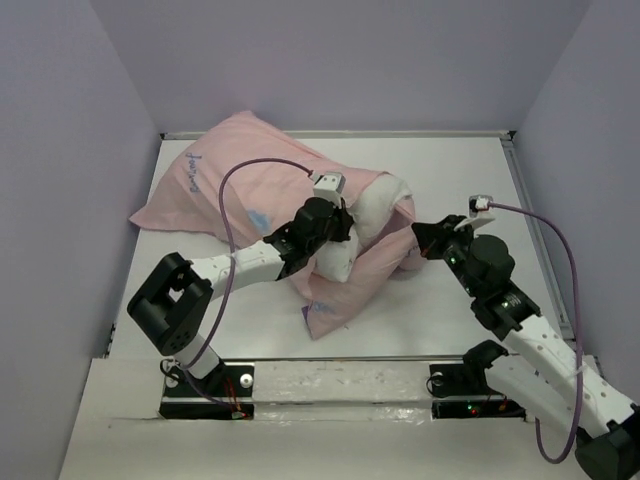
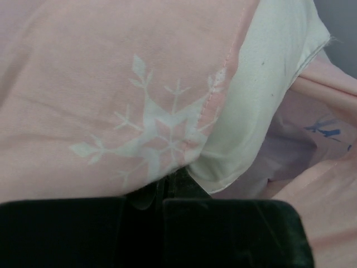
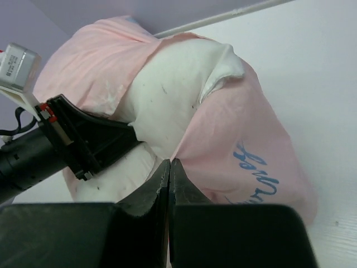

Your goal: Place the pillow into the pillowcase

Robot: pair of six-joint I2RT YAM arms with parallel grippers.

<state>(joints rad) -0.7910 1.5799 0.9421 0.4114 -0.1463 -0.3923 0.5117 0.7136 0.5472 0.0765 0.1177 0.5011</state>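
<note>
The pale pink pillowcase (image 1: 230,185) lies across the table from the back left to the middle, its open end toward the centre. The white pillow (image 1: 375,207) bulges out of that opening, partly covered. My left gripper (image 1: 338,238) is at the mouth. In the left wrist view the left gripper (image 2: 164,181) is shut on the hem of the snowflake-printed pillowcase (image 2: 111,84), with the pillow (image 2: 262,95) just right of it. My right gripper (image 3: 169,163) is shut, its tips pinched on the edge of the pillowcase (image 3: 245,145) where that edge meets the pillow (image 3: 167,95).
The white table (image 1: 450,170) is boxed in by lilac walls at the back and both sides. A metal rail (image 1: 330,372) runs along its near edge by the arm bases. The left arm's black wrist (image 3: 83,145) lies close to my right gripper.
</note>
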